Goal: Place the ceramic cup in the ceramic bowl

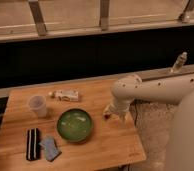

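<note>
The ceramic cup point(38, 105), small, pale and handleless, stands upright on the left part of the wooden table point(115, 142). The ceramic bowl point(75, 124), round, shallow and glossy green, sits in the middle of the table, to the right of the cup and nearer the front. My white arm point(155, 90) reaches in from the right. My gripper point(108, 114) hangs low over the table just right of the bowl, apart from it and far from the cup. It holds nothing that I can see.
A small pale bottle point(65, 95) lies behind the bowl. A black striped object point(33, 144) and a blue-grey object point(50, 148) lie at the front left. A bottle point(178, 63) stands on the ledge at the right. A dark wall runs behind the table.
</note>
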